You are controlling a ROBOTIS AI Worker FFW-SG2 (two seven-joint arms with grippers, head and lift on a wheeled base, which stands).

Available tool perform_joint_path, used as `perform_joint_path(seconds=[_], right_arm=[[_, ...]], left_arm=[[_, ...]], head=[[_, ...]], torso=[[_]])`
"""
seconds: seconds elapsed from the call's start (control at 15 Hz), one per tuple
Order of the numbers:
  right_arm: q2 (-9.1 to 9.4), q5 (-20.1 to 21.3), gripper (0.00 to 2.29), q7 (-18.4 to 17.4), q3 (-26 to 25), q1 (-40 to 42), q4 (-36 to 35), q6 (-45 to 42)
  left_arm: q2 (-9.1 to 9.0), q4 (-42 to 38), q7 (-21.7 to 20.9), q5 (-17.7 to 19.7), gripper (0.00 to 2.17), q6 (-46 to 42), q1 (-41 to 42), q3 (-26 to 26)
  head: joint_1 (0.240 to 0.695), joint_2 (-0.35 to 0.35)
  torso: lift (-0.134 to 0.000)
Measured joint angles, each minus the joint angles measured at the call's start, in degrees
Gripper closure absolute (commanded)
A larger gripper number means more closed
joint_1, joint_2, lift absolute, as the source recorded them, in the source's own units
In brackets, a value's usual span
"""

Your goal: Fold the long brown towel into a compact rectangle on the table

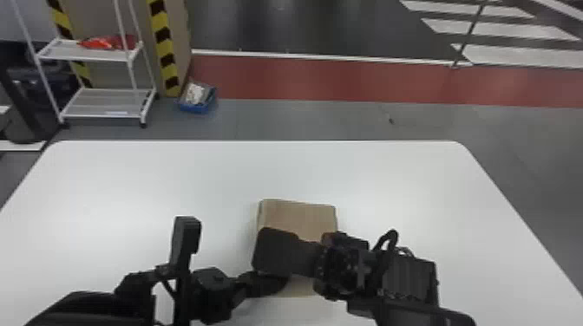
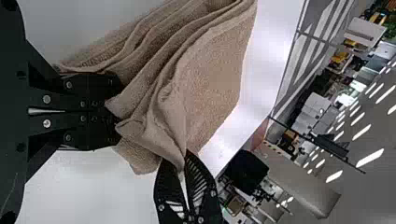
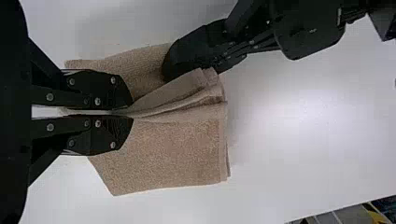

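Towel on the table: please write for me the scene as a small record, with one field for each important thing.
towel: brown, folded in several layers, on the white table
towel shape: compact already, but some layers are lifted and bunched at the grippers
left gripper: shut on the towel's layered edge
right gripper: shut on a pinched fold of the towel
beyond the table: white rack with a red item on its upper shelf; blue box on the floor beside it
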Motion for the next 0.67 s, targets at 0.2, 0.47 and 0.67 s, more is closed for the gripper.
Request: perform_joint_path(seconds=[0.2, 0.47, 0.67], right_arm=[[-0.99, 0.39, 1.09, 0.00, 0.33, 1.79, -2.66, -0.10], [-1.14, 1.24, 1.09, 0.00, 1.23, 3.41, -3.11, -0.27], [-1.13, 1.74, 1.09, 0.00, 1.83, 3.81, -3.16, -0.48]], left_arm=[[0.00, 0.06, 0.06, 0.00, 1.92, 0.00, -0.05, -0.15], [0.00, 0.06, -0.03, 0.00, 1.92, 0.00, -0.05, -0.15], [0.00, 0.02, -0.03, 0.00, 1.92, 0.00, 0.02, -0.10]], head=[[0.695, -0.107], [0.695, -0.103], [0.695, -0.099]], torso=[[-0.125], [-0.125], [-0.125]])
